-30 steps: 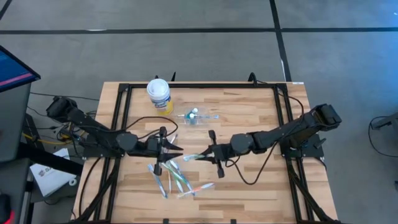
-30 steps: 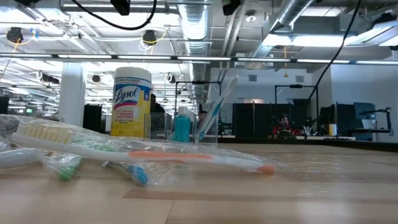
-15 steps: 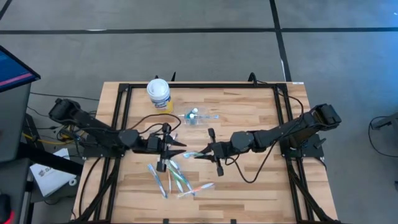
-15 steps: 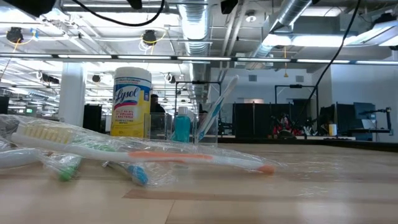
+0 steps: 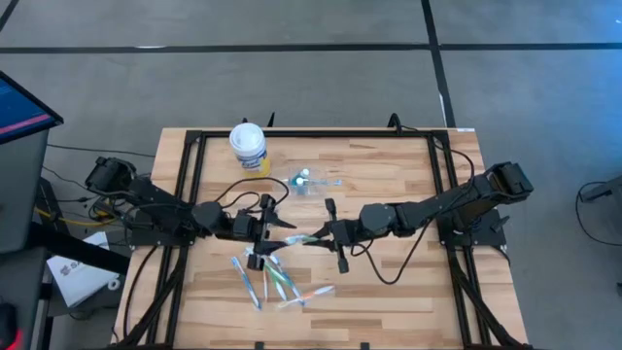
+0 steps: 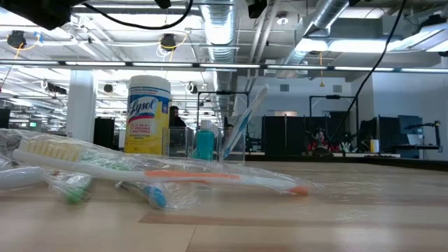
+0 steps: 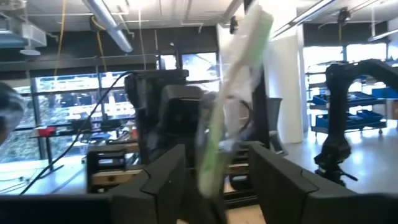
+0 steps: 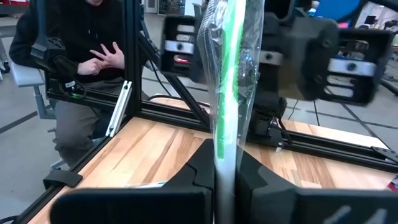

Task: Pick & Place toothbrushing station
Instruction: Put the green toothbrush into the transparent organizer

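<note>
A wrapped green toothbrush [image 8: 229,81] is held above the table's middle, clamped in the right gripper [image 5: 318,239]. The left gripper [image 5: 277,231] meets it with jaws spread either side — not closed. The clear cup [image 5: 303,183], near the far edge, holds a blue tube [image 6: 204,144] and one brush; several toothbrushes [image 5: 274,280] lie toward the near edge — most of the work remains.

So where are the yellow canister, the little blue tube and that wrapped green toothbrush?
Yellow canister [image 6: 148,115]: low view, on its label.
Blue tube [image 6: 204,143]: low view, on its body.
Wrapped green toothbrush [image 8: 229,81]: right wrist view, on its handle.
</note>
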